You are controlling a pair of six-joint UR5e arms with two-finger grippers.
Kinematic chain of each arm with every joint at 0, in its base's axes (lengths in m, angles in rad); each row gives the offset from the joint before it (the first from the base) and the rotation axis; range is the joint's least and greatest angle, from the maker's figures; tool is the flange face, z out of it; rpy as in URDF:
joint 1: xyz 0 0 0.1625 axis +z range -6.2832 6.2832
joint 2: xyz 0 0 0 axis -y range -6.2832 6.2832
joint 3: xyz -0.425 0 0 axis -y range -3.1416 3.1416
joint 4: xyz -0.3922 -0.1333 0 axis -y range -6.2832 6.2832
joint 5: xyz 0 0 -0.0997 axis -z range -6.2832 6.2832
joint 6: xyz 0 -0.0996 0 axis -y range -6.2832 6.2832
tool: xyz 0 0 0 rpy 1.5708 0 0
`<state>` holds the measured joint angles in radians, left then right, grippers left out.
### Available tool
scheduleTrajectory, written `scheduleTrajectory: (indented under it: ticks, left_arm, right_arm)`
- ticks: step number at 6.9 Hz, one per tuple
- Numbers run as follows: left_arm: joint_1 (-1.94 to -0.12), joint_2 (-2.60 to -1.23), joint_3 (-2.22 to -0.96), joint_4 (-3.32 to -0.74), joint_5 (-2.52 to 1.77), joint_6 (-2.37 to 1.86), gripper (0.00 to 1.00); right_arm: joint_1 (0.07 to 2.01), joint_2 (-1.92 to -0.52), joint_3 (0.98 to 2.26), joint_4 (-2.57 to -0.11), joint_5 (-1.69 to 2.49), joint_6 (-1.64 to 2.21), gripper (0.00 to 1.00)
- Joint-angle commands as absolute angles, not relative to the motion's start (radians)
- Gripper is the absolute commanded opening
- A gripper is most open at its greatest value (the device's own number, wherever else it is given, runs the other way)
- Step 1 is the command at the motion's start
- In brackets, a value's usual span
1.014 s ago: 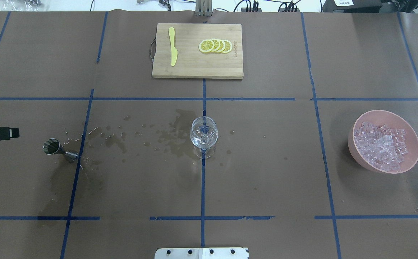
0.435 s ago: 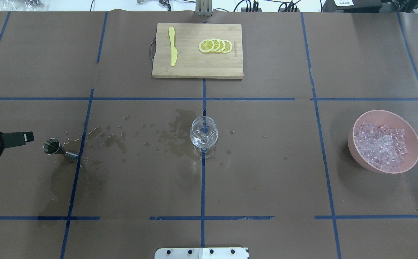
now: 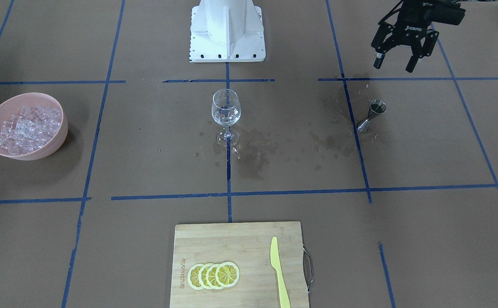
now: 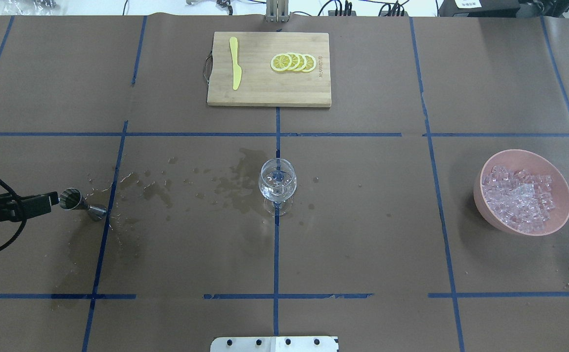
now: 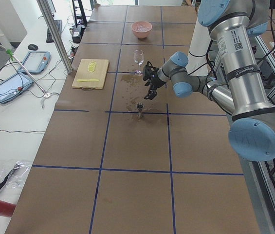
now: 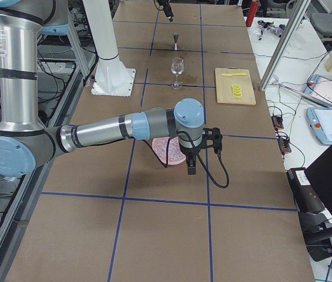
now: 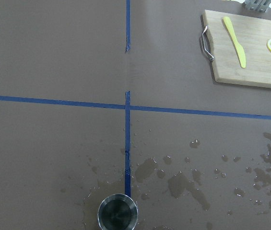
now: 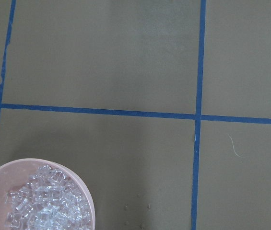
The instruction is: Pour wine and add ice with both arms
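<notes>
Facing the robot, the left gripper (image 3: 393,65) hangs above the table with its two fingers spread apart and nothing between them. It is near the steel jigger (image 3: 372,114) but not touching it. The wine glass (image 3: 225,112) stands upright at the centre among wet stains, and the ice (image 3: 25,127) lies heaped in the pink bowl (image 3: 58,137) at the table's other end. From overhead, the left arm (image 4: 20,205) reaches in just beside the jigger's rim, and the cutting board (image 4: 264,93) carries a yellow knife (image 4: 235,63) and lemon slices (image 4: 294,62). The left side view shows that gripper poised above the jigger. In the right side view the right gripper (image 6: 191,167) hovers near the bowl; its fingers are parted. The left wrist camera looks down into the jigger's mouth. The right wrist camera has the bowl of ice at its lower left corner.
</notes>
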<state>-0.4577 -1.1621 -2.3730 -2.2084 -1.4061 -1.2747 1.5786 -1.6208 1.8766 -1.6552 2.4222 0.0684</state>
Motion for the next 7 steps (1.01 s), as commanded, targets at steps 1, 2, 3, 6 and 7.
scheduleTrajectory:
  ticks: [1,2,3,6,7]
  left_arm:
    - [-0.371,-1.144,-2.375,-2.207,-1.33,-1.319,1.0]
    - [-0.37,-1.126,-2.373,-2.21,-1.31,-1.324,1.0]
    - [-0.283,-1.094,-2.369,-2.212,-1.16,-1.403,1.0]
    - [-0.055,-1.048,-2.342,-2.206,-0.872,-1.771,1.0]
    - [-0.037,-1.048,-2.32,-2.204,-0.821,-1.816,1.0]
  right_arm:
    - [1.577,-1.62,1.878,-1.655,2.424,0.072,1.0]
    - [1.577,-1.62,1.878,-1.655,2.425,0.072,1.0]
    - [1.577,-1.62,1.881,-1.655,2.427,0.072,1.0]
    - [1.569,-1.618,1.891,-1.655,2.427,0.074,1.0]
    - [1.566,-1.618,1.897,-1.655,2.427,0.074,1.0]
